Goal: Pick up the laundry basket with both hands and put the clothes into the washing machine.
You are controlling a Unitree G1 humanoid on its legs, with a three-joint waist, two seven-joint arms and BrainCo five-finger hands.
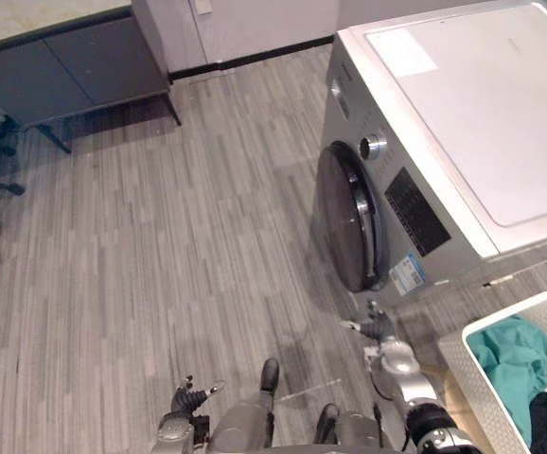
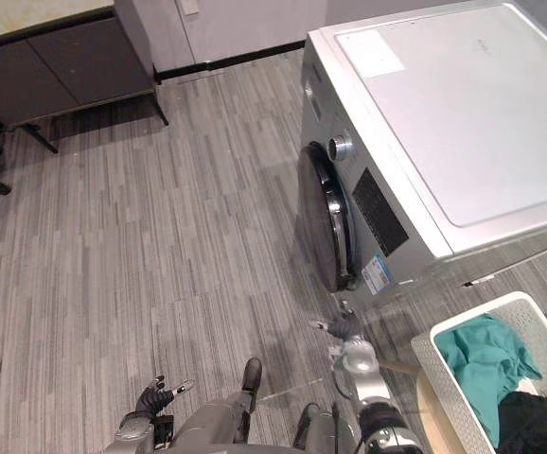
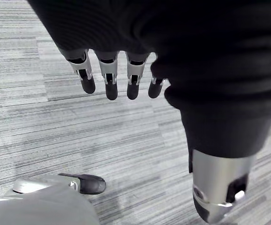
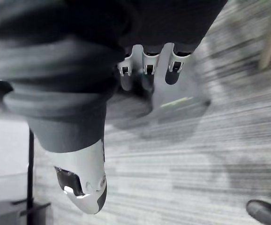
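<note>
- While the white laundry basket (image 2: 439,378) stands on a wooden stool at the robot's right, near the washing machine (image 2: 463,123), a teal garment (image 2: 482,364) and a black garment (image 2: 534,416) lie in it.
- The right hand (image 2: 342,328), fingers spread and empty, hangs below the round door (image 2: 323,222); the basket lies to its right, near but apart.
- The left hand (image 2: 150,397), relaxed and empty, is well apart from the basket, so it probably has the longer reach.

Head stereo pair looks steeply down from high up. Both eyes share washing machine (image 1: 482,113), laundry basket (image 2: 441,388) and floor (image 1: 179,246) — right eye offset slightly. Wrist cams sit tight behind left hand (image 3: 108,82) and right hand (image 4: 147,70), facing the floor.
</note>
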